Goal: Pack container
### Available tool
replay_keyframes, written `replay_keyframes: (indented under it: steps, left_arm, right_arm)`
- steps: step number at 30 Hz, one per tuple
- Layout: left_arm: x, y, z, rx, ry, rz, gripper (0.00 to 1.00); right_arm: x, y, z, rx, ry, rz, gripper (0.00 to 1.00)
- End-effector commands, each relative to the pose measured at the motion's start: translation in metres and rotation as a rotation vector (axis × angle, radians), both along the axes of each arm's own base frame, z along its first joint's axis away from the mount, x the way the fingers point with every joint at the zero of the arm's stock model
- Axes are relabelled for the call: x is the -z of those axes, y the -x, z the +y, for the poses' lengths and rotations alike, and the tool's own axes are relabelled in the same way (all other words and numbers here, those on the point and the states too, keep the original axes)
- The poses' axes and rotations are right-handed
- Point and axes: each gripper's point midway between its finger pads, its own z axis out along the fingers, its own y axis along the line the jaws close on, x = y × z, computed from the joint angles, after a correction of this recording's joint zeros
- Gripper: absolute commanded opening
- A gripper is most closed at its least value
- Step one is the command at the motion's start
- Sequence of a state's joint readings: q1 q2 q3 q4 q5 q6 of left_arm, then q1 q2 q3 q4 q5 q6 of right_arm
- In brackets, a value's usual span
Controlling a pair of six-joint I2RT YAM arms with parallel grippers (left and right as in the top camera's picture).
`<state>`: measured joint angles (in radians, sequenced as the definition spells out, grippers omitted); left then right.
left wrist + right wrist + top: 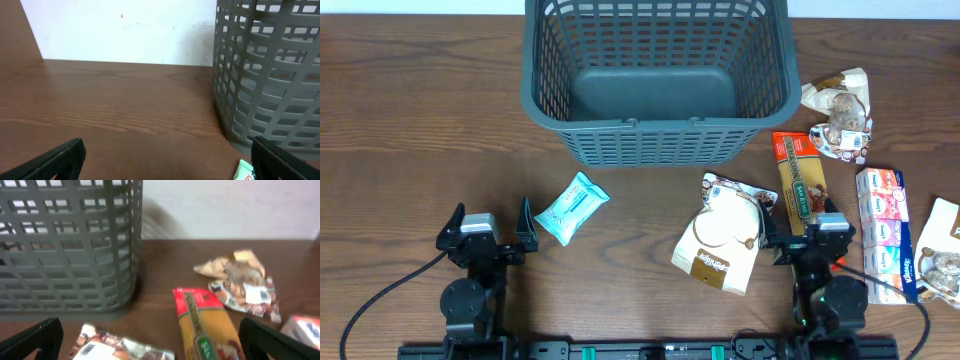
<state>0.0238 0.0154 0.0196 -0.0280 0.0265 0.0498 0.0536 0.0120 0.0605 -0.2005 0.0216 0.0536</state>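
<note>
Grey basket [660,148] stands upright at the far middle of the table [420,120]. Left claw [490,222] is released and wide, grasping nothing, just beside a blue wipes pack [572,207]. Right claw [803,226] is released too, empty, at the near end of the pasta box [798,180], beside a white snack bag [720,235]. Crumpled bag [840,112] lies right of the basket.

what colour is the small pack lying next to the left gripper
The small pack is light teal with white print, clearest in the overhead view.
</note>
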Motion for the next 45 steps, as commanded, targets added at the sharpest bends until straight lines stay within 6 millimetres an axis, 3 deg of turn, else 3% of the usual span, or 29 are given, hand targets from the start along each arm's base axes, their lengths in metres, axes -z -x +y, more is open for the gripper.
replay_keyframes:
  steps: [1,10,17,24,31,36,40,45]
  left_arm:
    - [0.016,0.001,0.002,-0.013,-0.007,0.050,0.99]
    - [0.016,0.001,0.002,-0.013,-0.007,0.050,0.99]
    - [0.016,0.001,0.002,-0.013,-0.007,0.050,0.99]
    - [0.016,0.001,0.002,-0.013,-0.007,0.050,0.99]
    - [0.016,0.001,0.002,-0.013,-0.006,0.050,0.99]
    - [0.016,0.001,0.002,-0.015,0.018,0.049,0.99]
    - [0.016,0.001,0.002,-0.016,0.020,0.049,0.99]
    - [0.016,0.001,0.002,-0.016,0.020,0.049,0.99]
  right_arm:
    - [-0.020,0.011,-0.006,0.039,-0.076,0.025,0.99]
    - [-0.054,0.063,-0.020,0.114,-0.058,0.183,0.99]
    - [-0.098,0.075,-0.005,0.036,-0.109,0.181,0.99]
    - [-0.114,0.065,-0.001,0.023,-0.106,0.362,0.99]
    - [-0.121,0.053,-0.029,0.147,0.041,0.563,0.99]
    - [-0.125,0.049,-0.031,0.099,0.165,0.672,0.99]
    - [-0.127,0.043,-0.031,0.093,0.187,0.689,0.99]
    - [-0.128,0.036,-0.056,0.225,0.237,0.703,0.99]
